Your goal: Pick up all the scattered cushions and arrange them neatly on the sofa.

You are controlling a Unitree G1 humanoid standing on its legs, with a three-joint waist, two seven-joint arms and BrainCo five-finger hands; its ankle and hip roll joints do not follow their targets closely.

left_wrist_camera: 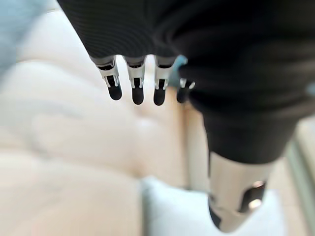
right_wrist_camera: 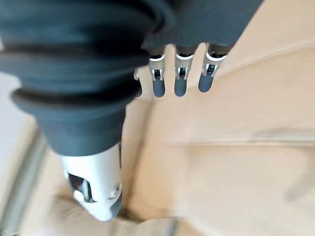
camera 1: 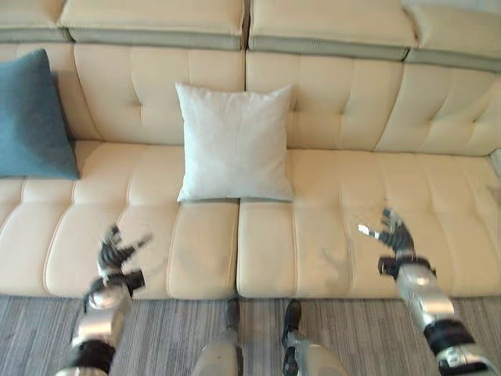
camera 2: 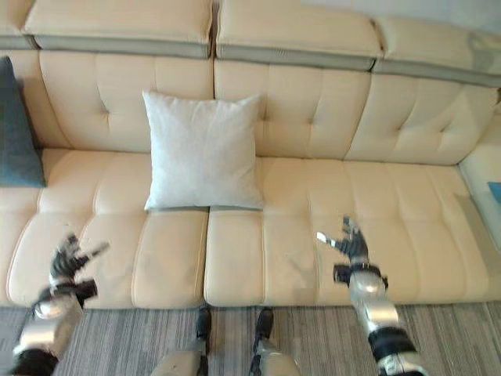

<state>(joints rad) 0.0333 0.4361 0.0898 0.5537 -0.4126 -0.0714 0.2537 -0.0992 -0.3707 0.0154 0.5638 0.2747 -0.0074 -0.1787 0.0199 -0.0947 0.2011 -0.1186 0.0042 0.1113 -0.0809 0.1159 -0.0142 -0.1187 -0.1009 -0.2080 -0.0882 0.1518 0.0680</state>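
Centre of frame: white cushion (camera 1: 234,143) upright against sofa (camera 1: 329,235) backrest, square, no long axis. It sits up and right of left hand (camera 1: 117,254), up and left of right hand (camera 1: 391,233); left looks slightly nearer. Both hands hover empty over the front seat edge, fingers spread loose. Blue cushion (camera 1: 31,117) at left edge, propped on backrest. Grey striped carpet (camera 1: 168,333) along bottom, nothing on the visible strip.

Cream tufted leather sofa (camera 1: 329,102), stitched into padded squares, grey-green band under its top cushions. Against its backrest, plain pale grey-white square fabric cushion (camera 1: 235,142). Left of that cushion, plain teal fabric cushion (camera 1: 31,117). Below the sofa's front edge, grey carpet (camera 1: 172,329) streaked in fine lighter lines.
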